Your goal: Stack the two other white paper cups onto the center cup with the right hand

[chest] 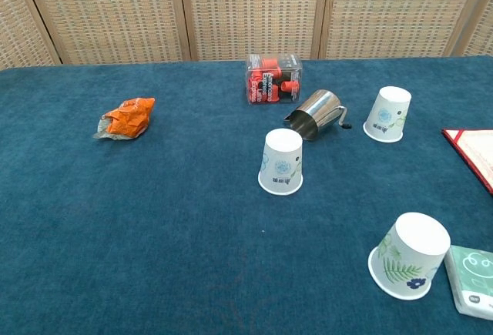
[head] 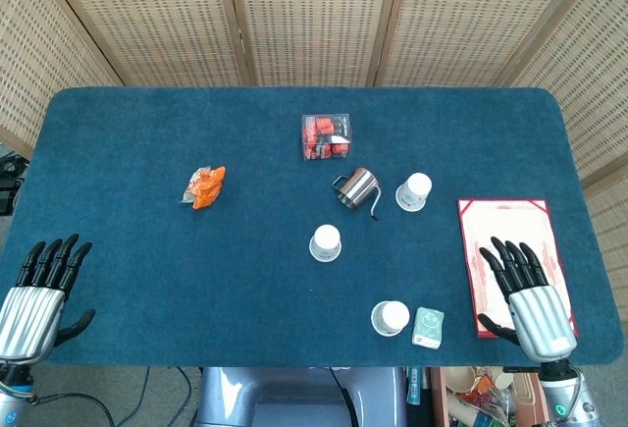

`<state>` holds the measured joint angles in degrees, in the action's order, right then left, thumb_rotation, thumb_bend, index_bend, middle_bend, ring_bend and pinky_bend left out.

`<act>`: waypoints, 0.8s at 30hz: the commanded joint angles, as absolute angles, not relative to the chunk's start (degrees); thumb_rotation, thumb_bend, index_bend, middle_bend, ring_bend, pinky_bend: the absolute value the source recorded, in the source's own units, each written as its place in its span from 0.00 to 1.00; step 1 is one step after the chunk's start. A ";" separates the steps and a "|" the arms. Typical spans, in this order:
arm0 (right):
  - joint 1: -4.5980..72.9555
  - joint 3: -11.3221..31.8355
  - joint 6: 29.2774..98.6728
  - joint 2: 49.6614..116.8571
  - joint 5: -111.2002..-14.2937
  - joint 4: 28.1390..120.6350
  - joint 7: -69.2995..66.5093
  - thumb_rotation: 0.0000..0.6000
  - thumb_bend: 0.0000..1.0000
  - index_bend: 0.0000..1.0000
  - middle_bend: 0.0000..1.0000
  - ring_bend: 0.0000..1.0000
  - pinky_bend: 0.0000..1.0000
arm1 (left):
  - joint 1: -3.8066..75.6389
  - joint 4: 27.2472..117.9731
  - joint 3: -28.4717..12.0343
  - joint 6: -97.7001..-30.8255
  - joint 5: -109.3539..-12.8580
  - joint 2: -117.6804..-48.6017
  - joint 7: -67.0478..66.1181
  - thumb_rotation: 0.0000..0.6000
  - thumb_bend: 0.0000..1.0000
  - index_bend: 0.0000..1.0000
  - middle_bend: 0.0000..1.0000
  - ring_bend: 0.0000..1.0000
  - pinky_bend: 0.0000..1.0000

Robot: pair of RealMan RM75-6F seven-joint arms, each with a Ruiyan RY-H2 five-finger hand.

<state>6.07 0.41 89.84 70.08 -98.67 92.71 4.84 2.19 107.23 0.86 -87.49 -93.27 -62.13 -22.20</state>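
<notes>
Stacking not yet begun — my right hand (head: 530,290), fingers spread and empty, must first reach the near cup (head: 391,317).

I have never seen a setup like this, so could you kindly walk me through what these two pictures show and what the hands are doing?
This is a two-armed robot with humanlike hands, steered remotely by a person. The head view looks down from above; the chest view looks forward from lower down, at the same blue table.

In the head view, the left hand and right hand rest open at the near edge, holding nothing. The right one lies over a red-bordered card.

Three white paper cups stand upside down: the center cup, a far right cup, and a near cup. Also there: a small metal pitcher tipped on its side, a clear box of red items, a crumpled orange wrapper and a green packet.

No stacking has begun.
</notes>
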 commanded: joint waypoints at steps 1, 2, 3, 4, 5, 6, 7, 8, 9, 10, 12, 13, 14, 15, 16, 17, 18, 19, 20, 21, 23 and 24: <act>6.13 0.12 89.61 69.76 -98.93 93.12 4.39 1.00 0.07 0.07 0.00 0.00 0.00 | 2.21 107.29 0.89 -87.44 -93.27 -62.08 -22.20 1.00 0.24 0.00 0.00 0.00 0.00; 6.19 -0.01 89.42 69.61 -98.99 93.22 4.20 1.00 0.07 0.07 0.00 0.00 0.00 | 2.20 107.32 0.89 -87.47 -93.30 -62.05 -22.17 1.00 0.24 0.00 0.00 0.00 0.00; 6.41 -0.36 88.89 69.26 -99.33 93.33 3.75 1.00 0.07 0.07 0.00 0.00 0.00 | 2.18 107.36 0.85 -87.55 -93.31 -62.05 -22.14 1.00 0.24 0.00 0.00 0.00 0.00; 7.14 -1.39 87.33 68.50 -100.40 93.60 2.27 1.00 0.07 0.07 0.00 0.00 0.00 | 2.16 107.38 0.81 -87.65 -93.32 -62.10 -22.14 1.00 0.24 0.00 0.00 0.00 0.00; 7.90 -2.09 86.22 67.55 -101.43 93.87 0.58 1.00 0.07 0.07 0.00 0.00 0.00 | 2.16 107.36 0.84 -87.59 -93.33 -62.16 -22.30 1.00 0.24 0.00 0.00 0.00 0.00; 8.37 -2.48 85.68 66.95 -102.08 94.07 -0.63 1.00 0.07 0.07 0.00 0.00 0.00 | 2.15 107.35 0.87 -87.58 -93.36 -62.18 -22.45 1.00 0.24 0.00 0.00 0.00 0.00; 8.85 -2.87 85.14 66.46 -102.74 94.33 -1.71 1.00 0.07 0.07 0.00 0.00 0.00 | 2.16 107.38 0.91 -87.53 -93.42 -62.23 -22.58 1.00 0.24 0.00 0.00 0.00 0.00; 9.15 -3.13 84.82 66.24 -103.22 94.54 -2.23 1.00 0.07 0.07 0.00 0.00 0.00 | 2.17 107.40 0.92 -87.55 -93.52 -62.28 -22.63 1.00 0.24 0.00 0.00 0.00 0.00; 9.30 -3.26 84.66 66.17 -103.47 94.73 -2.51 1.00 0.07 0.07 0.00 0.00 0.00 | 2.18 107.39 0.91 -87.59 -93.63 -62.33 -22.66 1.00 0.24 0.00 0.00 0.00 0.00; 9.49 -3.42 84.45 66.17 -103.77 95.01 -2.70 1.00 0.07 0.09 0.00 0.00 0.00 | 2.18 107.29 0.87 -87.72 -93.77 -62.41 -22.67 1.00 0.24 0.00 0.00 0.00 0.00; 9.98 -3.78 83.72 66.68 -104.73 95.64 -2.06 1.00 0.07 0.12 0.00 0.00 0.00 | 2.16 107.13 0.83 -87.97 -94.13 -62.61 -22.58 1.00 0.24 0.00 0.00 0.00 0.00; 10.16 -3.83 83.28 66.98 -104.86 95.97 -1.40 1.00 0.07 0.13 0.00 0.00 0.00 | 2.16 107.08 0.84 -87.98 -94.18 -62.68 -22.62 1.00 0.24 0.00 0.00 0.00 0.00; 10.30 -3.84 82.91 67.25 -104.86 96.28 -0.81 1.00 0.07 0.14 0.00 0.00 0.00 | 2.18 107.06 0.84 -87.93 -94.17 -62.73 -22.69 1.00 0.24 0.00 0.00 0.00 0.00; 10.46 -3.88 82.49 67.52 -104.88 96.62 -0.31 1.00 0.07 0.14 0.00 0.00 0.00 | 2.20 107.07 0.86 -87.87 -94.17 -62.74 -22.74 1.00 0.24 0.00 0.00 0.00 0.00; 10.64 -3.94 82.03 67.80 -104.90 96.97 0.18 1.00 0.07 0.14 0.00 0.00 0.00 | 2.20 107.08 0.89 -87.81 -94.15 -62.75 -22.76 1.00 0.24 0.00 0.00 0.00 0.00; 10.90 -3.97 81.40 68.17 -104.89 97.44 0.82 1.00 0.07 0.15 0.00 0.00 0.00 | 2.22 107.13 0.93 -87.72 -94.17 -62.73 -22.78 1.00 0.24 0.00 0.00 0.00 0.00; 11.09 -3.94 80.97 68.48 -104.82 97.77 1.23 1.00 0.07 0.15 0.00 0.00 0.00 | 2.23 107.17 0.93 -87.71 -94.19 -62.70 -22.77 1.00 0.24 0.00 0.00 0.00 0.00; 11.33 -3.88 80.44 68.88 -104.68 98.18 1.78 1.00 0.07 0.15 0.00 0.00 0.00 | 2.24 107.19 0.90 -87.72 -94.17 -62.65 -22.67 1.00 0.24 0.00 0.00 0.00 0.00; 11.44 -3.84 80.21 69.07 -104.62 98.35 2.02 1.00 0.07 0.15 0.00 0.00 0.00 | 2.24 107.20 0.89 -87.74 -94.16 -62.63 -22.58 1.00 0.24 0.00 0.00 0.00 0.00; 11.63 -3.75 79.89 69.37 -104.53 98.56 2.34 1.00 0.07 0.15 0.00 0.00 0.00 | 2.24 107.21 0.88 -87.76 -94.15 -62.61 -22.43 1.00 0.24 0.00 0.00 0.00 0.00; 11.96 -3.59 79.30 69.94 -104.27 98.81 2.87 1.00 0.07 0.15 0.00 0.00 0.00 | 2.20 107.19 0.84 -87.83 -94.06 -62.50 -22.18 1.00 0.24 0.00 0.00 0.00 0.00; 12.07 -3.50 79.14 70.12 -104.16 98.87 2.99 1.00 0.07 0.15 0.00 0.00 0.00 | 2.19 107.19 0.84 -87.84 -94.04 -62.47 -22.11 1.00 0.24 0.00 0.00 0.00 0.00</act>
<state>12.00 -3.57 79.22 70.04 -104.24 98.79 2.91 2.20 107.19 0.84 -87.83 -94.05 -62.48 -22.12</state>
